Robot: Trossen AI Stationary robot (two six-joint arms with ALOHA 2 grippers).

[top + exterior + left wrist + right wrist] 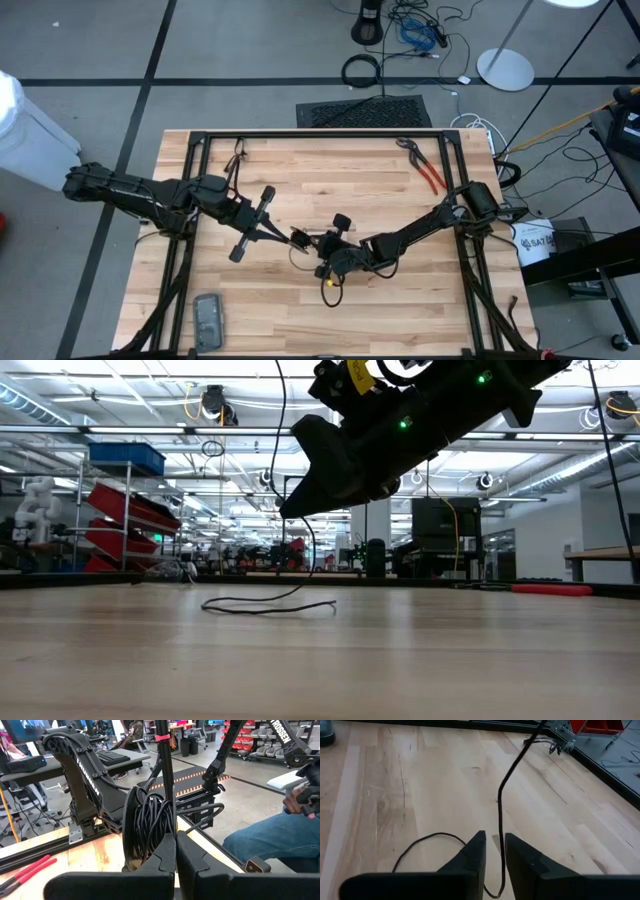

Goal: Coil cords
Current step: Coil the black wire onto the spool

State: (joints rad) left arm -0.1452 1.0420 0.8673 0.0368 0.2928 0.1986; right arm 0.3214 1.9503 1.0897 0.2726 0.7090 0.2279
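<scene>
Both arms are in over the middle of the wooden desk (300,310), reaching toward each other from opposite sides. The left gripper (176,851) has its fingers pressed together, and its wrist view shows them clamped around the thin rim of a spool, with a bundle of coiled black cord (152,822) bunched just ahead of the fingertips. From above, the left gripper (297,238) sits just left of centre, and the right gripper (328,268) is close beside it, a little nearer the front edge. In the right wrist view the right gripper (493,851) shows a narrow gap between its fingers, and the cord (502,800) runs straight down through that gap; whether the fingers are actually pinching it, I cannot tell. Beyond those fingers a slack loop of the same cord (427,840) curves across the bare planks. The low view picks up that loose stretch lying flat on the desk (268,606), with a strand rising from it to the dark arm overhead. The red-handled pliers (425,168) lie near the back right, well apart from the action, and a small grey device (208,320) sits at the front left.
</scene>
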